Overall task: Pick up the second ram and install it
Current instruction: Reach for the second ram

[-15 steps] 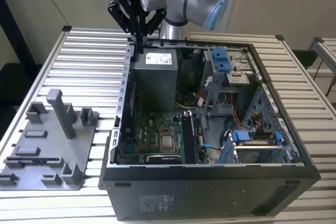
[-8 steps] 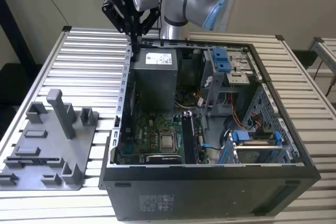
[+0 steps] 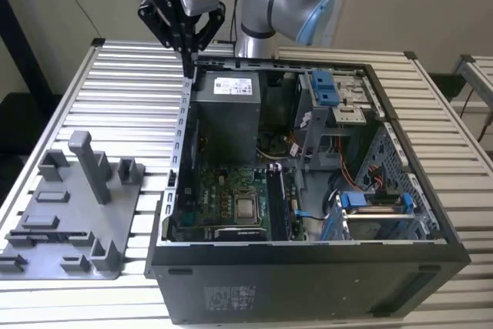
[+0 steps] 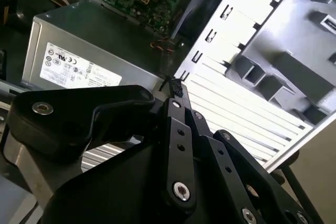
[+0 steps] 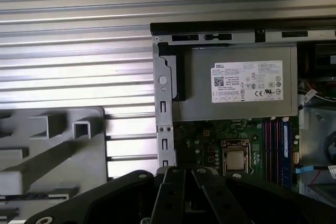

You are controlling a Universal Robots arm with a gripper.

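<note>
Tool (image 3: 187, 55) clenched, looks empty, hovering above PSU (image 3: 227, 113) corner; second ram (image 5: 286, 148) prob. = blue stick upright in mobo (image 5: 202, 132) slot, well below tool beyond PSU; to do well, check both ends level, clips shut.

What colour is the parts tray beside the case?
The tray is plain grey, clearest in the exterior view.
</note>
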